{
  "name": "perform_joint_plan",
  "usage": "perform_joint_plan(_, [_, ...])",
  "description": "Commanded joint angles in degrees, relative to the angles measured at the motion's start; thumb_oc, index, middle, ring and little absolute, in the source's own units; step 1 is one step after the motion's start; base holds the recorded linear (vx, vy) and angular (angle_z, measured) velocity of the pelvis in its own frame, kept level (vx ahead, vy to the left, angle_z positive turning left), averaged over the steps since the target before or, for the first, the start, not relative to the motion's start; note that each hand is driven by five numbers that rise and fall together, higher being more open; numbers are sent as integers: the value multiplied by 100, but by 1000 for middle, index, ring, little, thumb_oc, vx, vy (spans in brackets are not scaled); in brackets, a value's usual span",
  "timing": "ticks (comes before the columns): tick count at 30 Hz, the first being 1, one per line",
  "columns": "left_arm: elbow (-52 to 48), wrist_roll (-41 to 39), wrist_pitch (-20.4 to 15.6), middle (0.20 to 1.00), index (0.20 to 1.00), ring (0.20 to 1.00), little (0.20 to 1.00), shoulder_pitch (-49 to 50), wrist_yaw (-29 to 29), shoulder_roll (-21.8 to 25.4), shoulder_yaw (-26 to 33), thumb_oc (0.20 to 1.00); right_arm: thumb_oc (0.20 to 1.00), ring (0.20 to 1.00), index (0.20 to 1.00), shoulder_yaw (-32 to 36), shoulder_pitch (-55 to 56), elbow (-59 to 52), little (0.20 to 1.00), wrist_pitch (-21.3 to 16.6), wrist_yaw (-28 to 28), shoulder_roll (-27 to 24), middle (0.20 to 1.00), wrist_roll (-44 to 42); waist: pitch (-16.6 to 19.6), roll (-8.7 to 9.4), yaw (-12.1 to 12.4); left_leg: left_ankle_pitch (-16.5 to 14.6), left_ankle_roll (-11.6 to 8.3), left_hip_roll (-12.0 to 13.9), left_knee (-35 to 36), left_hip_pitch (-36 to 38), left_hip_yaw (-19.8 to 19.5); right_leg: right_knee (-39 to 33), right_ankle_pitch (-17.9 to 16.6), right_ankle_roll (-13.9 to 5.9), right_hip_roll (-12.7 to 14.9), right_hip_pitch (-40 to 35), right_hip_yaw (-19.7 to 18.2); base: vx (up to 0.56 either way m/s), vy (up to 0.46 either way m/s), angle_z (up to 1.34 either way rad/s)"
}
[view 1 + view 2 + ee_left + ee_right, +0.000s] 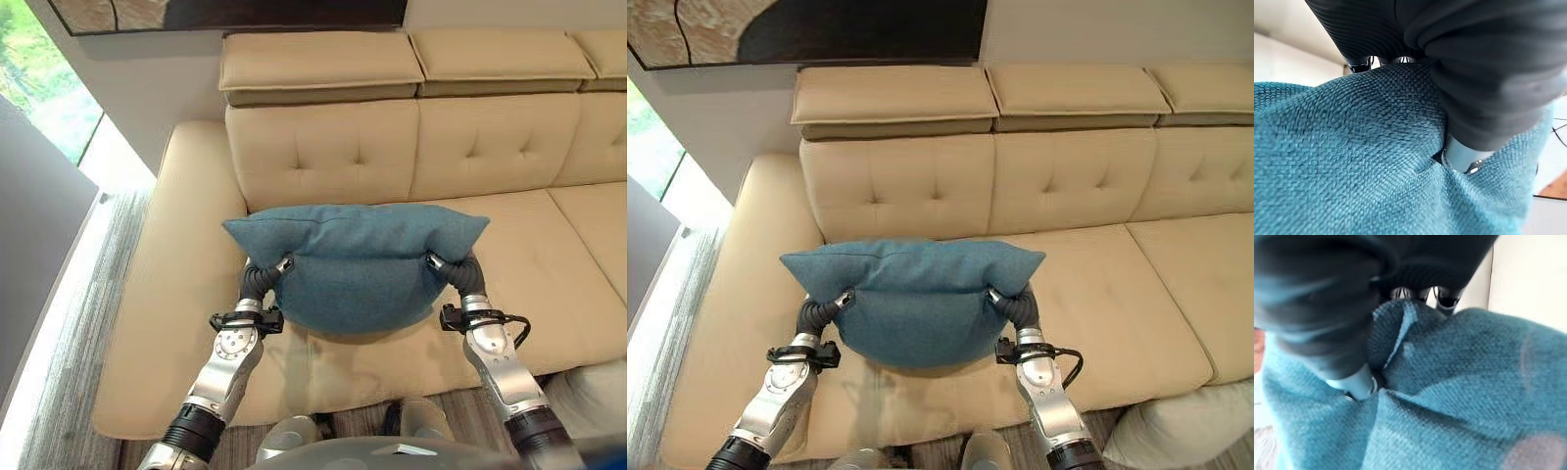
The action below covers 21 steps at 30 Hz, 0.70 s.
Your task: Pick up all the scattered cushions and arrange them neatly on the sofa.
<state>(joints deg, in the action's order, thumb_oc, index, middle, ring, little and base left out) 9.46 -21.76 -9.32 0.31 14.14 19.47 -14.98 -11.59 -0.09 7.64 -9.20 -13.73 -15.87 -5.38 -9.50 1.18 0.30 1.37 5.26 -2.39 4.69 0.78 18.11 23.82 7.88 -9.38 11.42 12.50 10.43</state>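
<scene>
In the left wrist view we see the left hand [1464,152] with its thumb pressed into the blue cushion [358,264], the weave dimpling round it, while the fingertips [1361,65] dig in over the fold above; the hand is pinching the fabric. The right hand [1354,382] does the same on the other side: its thumb sinks into a crease and its fingers [1447,301] curl over the bunched edge, so both hands are clamped on the cushion.

From the head views we find the cushion held up between the two hands, gripped near its two upper corners, its top edge stretched wide and its body sagging in a rounded belly below. It hangs over the seat of the beige sofa [509,264], in front of the tufted backrest [323,152], toward the sofa's left end.

A pale cushion [1185,426] lies low by the sofa's front edge at the robot's right. A dark framed picture [823,29] hangs on the wall above.

We can read no label or writing on anything.
</scene>
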Motion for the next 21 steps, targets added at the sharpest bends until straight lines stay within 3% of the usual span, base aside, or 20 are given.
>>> perform_joint_plan(1, [-635, 127, -549, 200, 200, 200, 200, -282, -99, -158, -55, 200, 200, 200, 200, 242, -373, -336, 200, -514, -83, -64, 200, -15, 278, 122, -93, -339, -512, 301, -306, -94, -455, -1865, -698, 69, -328, -806, 118, 138, -184, 36])
perform_joint_plan(4, [-567, 232, -558, 200, 200, 200, 200, -504, -63, -219, -84, 200, 200, 200, 200, 249, -512, -360, 200, -494, -142, -240, 200, 62, 490, 89, -124, -237, -632, 350, -51, 31, -527, -2428, -767, 146, -482, -1165, 262, 190, -195, 46])
perform_joint_plan(13, [-177, 288, -511, 200, 200, 200, 200, -1369, 403, -306, -250, 200, 200, 200, 200, -109, -1293, -114, 200, -356, -375, -497, 200, 115, 585, 61, -145, -228, -802, 470, 31, 244, -632, -2863, -707, 235, -647, -1647, 474, 105, -71, 9])
perform_joint_plan(21, [769, 379, -549, 200, 200, 200, 200, -3252, 1167, -368, -601, 200, 200, 200, 200, -736, -3133, 654, 200, -227, -1014, -585, 200, 435, 325, 34, -105, -152, -851, 479, 31, -12, -769, -2882, -714, 255, -700, -1436, 486, -10, -18, 10])
